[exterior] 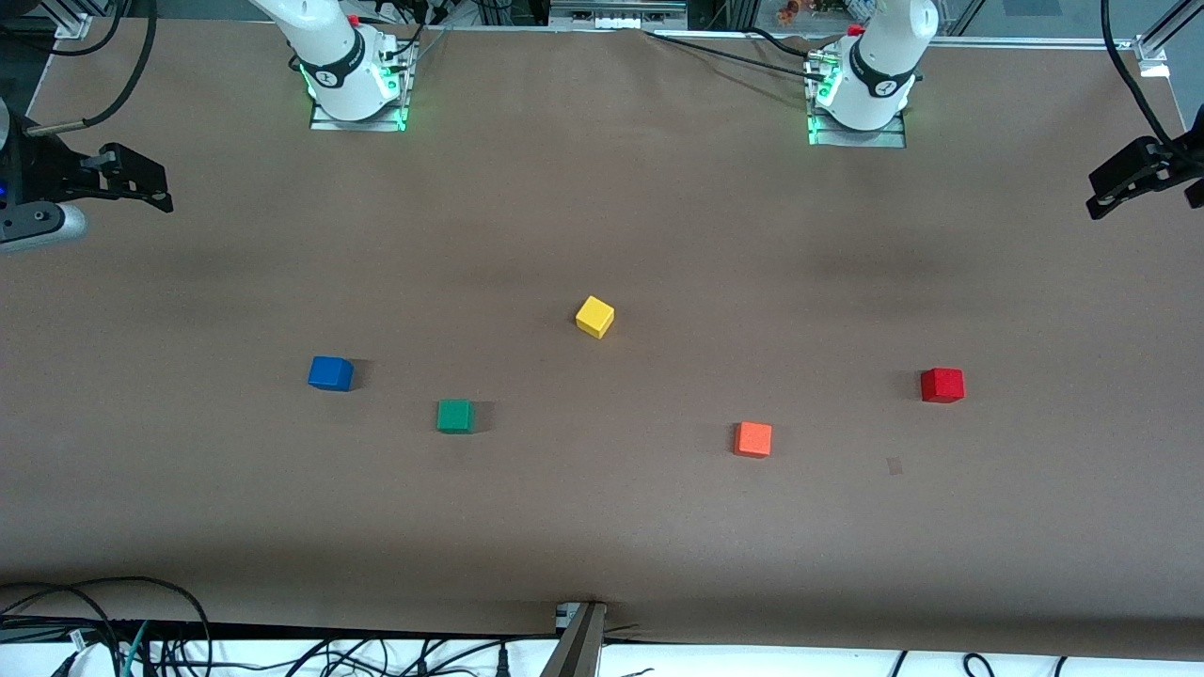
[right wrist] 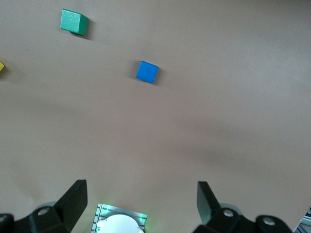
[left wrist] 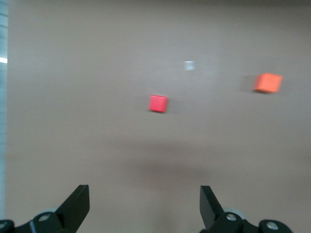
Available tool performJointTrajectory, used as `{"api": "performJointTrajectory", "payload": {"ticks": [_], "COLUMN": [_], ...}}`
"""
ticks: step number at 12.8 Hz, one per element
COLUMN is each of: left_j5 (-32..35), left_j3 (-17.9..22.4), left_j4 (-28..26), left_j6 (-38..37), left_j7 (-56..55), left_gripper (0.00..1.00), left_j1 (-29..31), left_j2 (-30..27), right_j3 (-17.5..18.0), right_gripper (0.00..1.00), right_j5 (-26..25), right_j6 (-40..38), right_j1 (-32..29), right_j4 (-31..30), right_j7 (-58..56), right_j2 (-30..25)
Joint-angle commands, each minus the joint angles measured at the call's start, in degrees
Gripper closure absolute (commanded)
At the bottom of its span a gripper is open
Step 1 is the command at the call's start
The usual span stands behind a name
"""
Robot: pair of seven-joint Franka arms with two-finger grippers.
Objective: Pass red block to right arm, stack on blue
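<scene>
nothing is picked up yet: the red block (exterior: 942, 385) sits on the counter (exterior: 602, 527) toward the left arm's end, well apart from the blue cube (exterior: 330, 373). the left claw (left wrist: 145, 204) and right claw (right wrist: 142, 201) both gape wide, empty. next, the left claw must descend over the red block.

a robotics lab bench: a table (exterior: 602, 527) covered in plain brown paper, two white arm bases bolted on metal plates (exterior: 357, 118) with green status lights, aluminium framing (exterior: 616, 14) along the far edge, and loose black cables (exterior: 113, 630) trailing along the near edge.
</scene>
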Motion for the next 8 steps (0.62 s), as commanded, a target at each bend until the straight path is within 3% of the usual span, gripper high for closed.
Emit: {"api": "performJointTrajectory", "payload": {"ticks": [1, 4, 8], "left_j5": [8.19, 12.32, 14.98], "left_j3": [-2.03, -0.98, -0.98], "left_j4": [0.67, 1.10, 1.55], "left_j6": [-2.44, -2.36, 0.96], "left_j7": [1.24, 10.77, 28.96], "left_gripper": [0.00, 0.00, 0.00], "left_j1": [-0.40, 0.57, 6.53], "left_j2": [0.76, 1.02, 3.65], "right_j3": [0.17, 0.09, 0.09], "right_gripper": [0.00, 0.00, 0.00], "right_j5": [-0.92, -1.01, -0.84], "right_j6": [0.78, 0.69, 1.04], "right_j1": [-0.17, -0.17, -0.08], "right_j4": [-0.94, -0.94, -0.86], "right_j7": [0.12, 0.12, 0.21], "right_j2": [-0.64, -0.64, -0.12]}}
